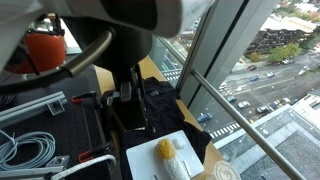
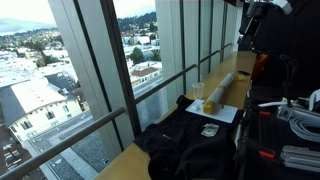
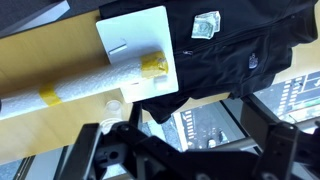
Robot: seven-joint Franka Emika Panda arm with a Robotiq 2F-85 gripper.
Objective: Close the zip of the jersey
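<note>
Fingers (image 3: 268, 148), apparently wide and empty above the jersey (image 3: 240, 55), may pinch loose cloth, since its zip cannot be made out.

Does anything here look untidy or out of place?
The jersey lies crumpled rather than flat beside the tray. One fold seems to hang over the edge of the ledge, toward the window.
</note>
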